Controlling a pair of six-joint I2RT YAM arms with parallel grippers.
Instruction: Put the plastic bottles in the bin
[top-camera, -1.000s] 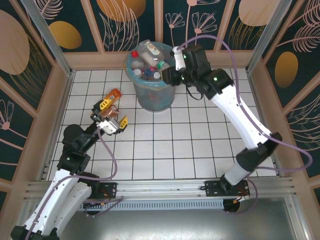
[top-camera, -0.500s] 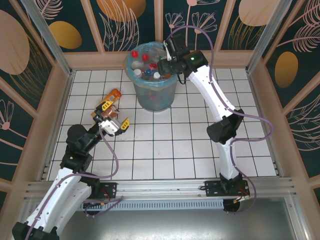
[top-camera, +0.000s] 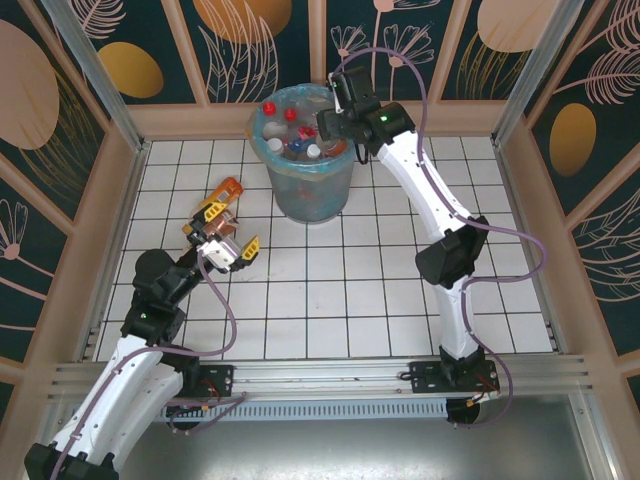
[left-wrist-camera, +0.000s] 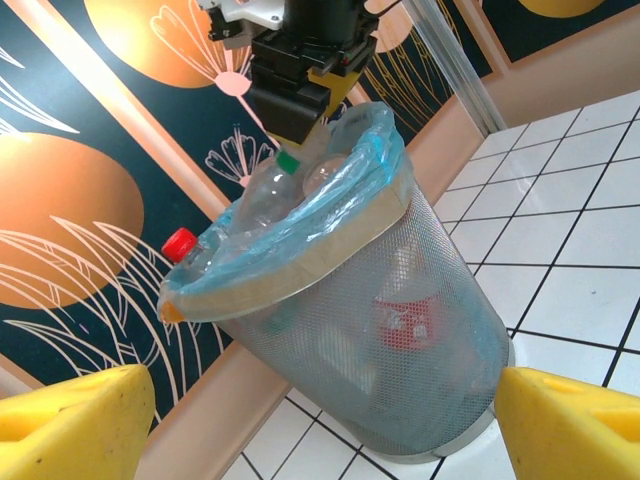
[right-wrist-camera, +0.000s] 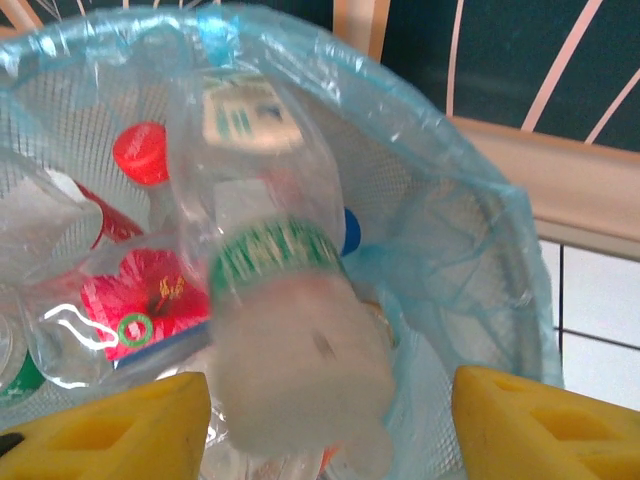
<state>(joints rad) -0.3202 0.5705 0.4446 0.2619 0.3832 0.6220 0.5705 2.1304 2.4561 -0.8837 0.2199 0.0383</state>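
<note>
— Where do we find the round grey-blue mesh bin (top-camera: 310, 195) with its light-blue bag?

— At the far edge of the white tiled worktop (top-camera: 400, 300), near the middle. We see it heaped with clear plastic bottles (top-camera: 290, 135) with red and white caps.

— And the right gripper (top-camera: 330, 128)?

— Over the bin's right rim, fingers spread, released. A clear bottle with a green band (right-wrist-camera: 275, 300) shows blurred between them, touching neither, above the pile.

— The left gripper (top-camera: 228, 228)?

— We see it spread wide too, gripping nothing, toward the worktop's left edge and facing the bin. A small orange bottle (top-camera: 228, 188) lies just beside it.
</note>
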